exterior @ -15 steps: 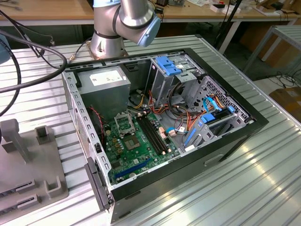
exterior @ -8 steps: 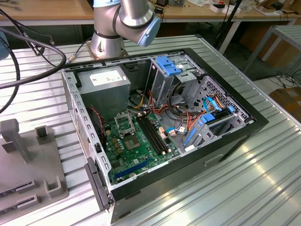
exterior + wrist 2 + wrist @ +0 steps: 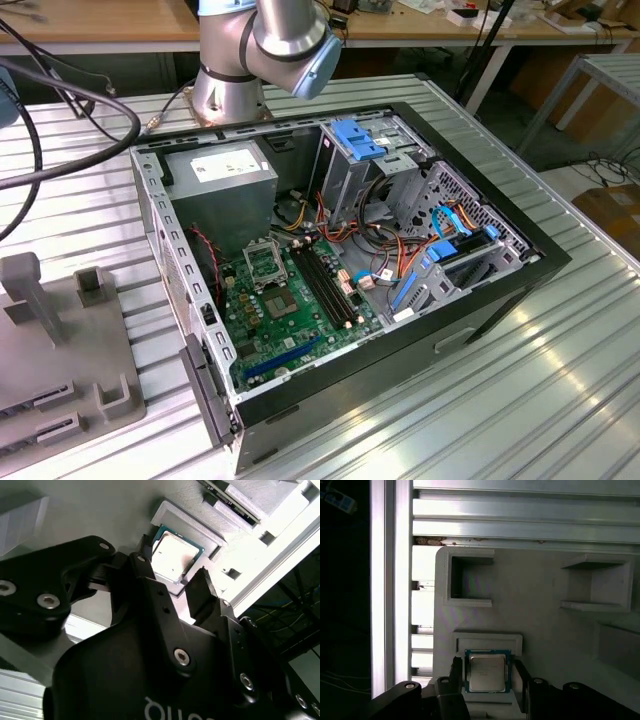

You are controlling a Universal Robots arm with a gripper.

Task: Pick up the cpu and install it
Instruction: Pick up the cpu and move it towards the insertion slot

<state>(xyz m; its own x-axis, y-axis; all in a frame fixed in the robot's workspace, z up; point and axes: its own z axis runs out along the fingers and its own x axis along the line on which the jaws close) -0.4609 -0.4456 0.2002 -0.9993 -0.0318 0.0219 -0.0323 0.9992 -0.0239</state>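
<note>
CPU (image 3: 487, 672), a small square chip w/ a silver metal lid on a green board, lies flat in a shallow recessed pocket of the pale grey plastic holder (image 3: 545, 605), which rests on the ribbed aluminium tabletop (image 3: 480, 400). My black two-finger claw (image 3: 487, 664) is open around it w/ nothing gripped: one finger just beside each of two opposite edges, and I can't tell if either pad touches. The second wrist view gives the same read, claw (image 3: 172, 567) straddling the chip (image 3: 175, 555). I judge it light, stiff and thin, w/ a slick lid and a delicate underside, so I'd hold it by the green board's opposite edges, gentle squeeze, no tilt. Lid faces up toward the wrist cams. It's near-square, so no real long axis; its sides run square to the pocket walls and the tabletop slats. In the exterior view the open black PC case (image 3: 350, 260) lies on its side, w/ the green motherboard's square metal-framed socket (image 3: 262, 262) showing inside, approx mid-board.
</note>
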